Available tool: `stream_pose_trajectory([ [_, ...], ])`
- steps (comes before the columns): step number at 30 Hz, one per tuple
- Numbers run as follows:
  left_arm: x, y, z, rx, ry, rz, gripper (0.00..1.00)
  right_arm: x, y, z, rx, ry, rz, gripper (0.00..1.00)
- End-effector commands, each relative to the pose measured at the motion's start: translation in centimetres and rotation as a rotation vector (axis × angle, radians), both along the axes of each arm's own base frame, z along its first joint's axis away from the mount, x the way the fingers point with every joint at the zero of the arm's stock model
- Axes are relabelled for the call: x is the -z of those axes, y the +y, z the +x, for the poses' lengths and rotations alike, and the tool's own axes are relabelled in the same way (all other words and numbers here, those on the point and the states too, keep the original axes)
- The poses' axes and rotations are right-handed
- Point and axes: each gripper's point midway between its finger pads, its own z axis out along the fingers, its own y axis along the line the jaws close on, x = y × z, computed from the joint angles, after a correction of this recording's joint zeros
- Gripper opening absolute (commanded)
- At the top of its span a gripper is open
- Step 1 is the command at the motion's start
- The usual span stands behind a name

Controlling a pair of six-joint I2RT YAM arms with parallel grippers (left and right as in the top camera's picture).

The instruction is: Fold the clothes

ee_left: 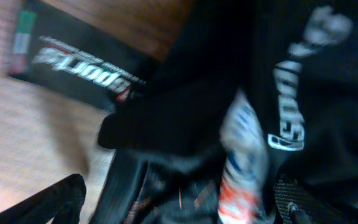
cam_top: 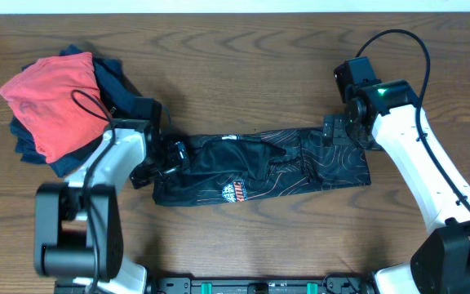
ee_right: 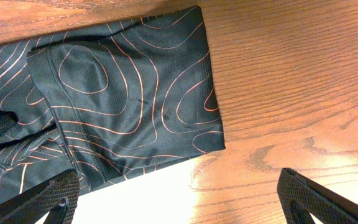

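The clothes, a black jersey [cam_top: 259,167] with thin orange contour lines, lie folded into a long strip across the middle of the table. My left gripper [cam_top: 168,159] is at the strip's left end. In the blurred left wrist view the jersey [ee_left: 185,93] with white lettering fills the middle and right of the frame, and the left gripper [ee_left: 176,202] stands open, its fingers wide over the fabric. My right gripper [cam_top: 337,135] is by the strip's far right corner. Seen from the right wrist, the right gripper [ee_right: 182,205] is open over bare wood, just off the jersey's [ee_right: 117,93] folded end.
A pile of folded garments sits at the back left, a red one [cam_top: 55,102] on top of navy ones [cam_top: 117,82]. The left arm's cable loops over that pile. The table's far edge [cam_top: 219,6] runs along the top.
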Motion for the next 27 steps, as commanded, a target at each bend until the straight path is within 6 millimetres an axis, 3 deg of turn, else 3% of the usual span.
stream_pose_trajectory([
  [1,1.7,-0.5,-1.0,0.027,0.063,-0.043,0.98,-0.3,-0.6,0.3,0.03,-0.016,-0.011,0.99],
  [6,2.5,-2.2,-1.3,0.055,0.089,-0.146,0.97,-0.3,-0.5,0.3,0.037,-0.017,-0.007,0.99],
  [9,2.5,-2.3,-1.2,0.068,0.081,-0.15,0.78,-0.3,-0.5,0.3,0.041,-0.018,-0.006,0.99],
  [13,2.4,-2.3,-0.9,0.104,0.066,-0.151,0.36,-0.3,-0.6,0.3,0.041,-0.017,-0.007,0.99],
  [17,1.9,-2.3,-0.2,0.108,0.044,-0.151,0.06,-0.3,-0.6,0.1,0.041,-0.012,-0.009,0.99],
  [23,0.7,-1.9,0.9,0.124,0.001,-0.134,0.06,-0.3,-1.7,-0.3,0.066,0.008,-0.033,0.99],
  [27,-1.2,0.5,1.6,0.093,-0.025,-0.044,0.06,-0.4,-3.1,-0.5,0.117,0.013,-0.043,0.99],
])
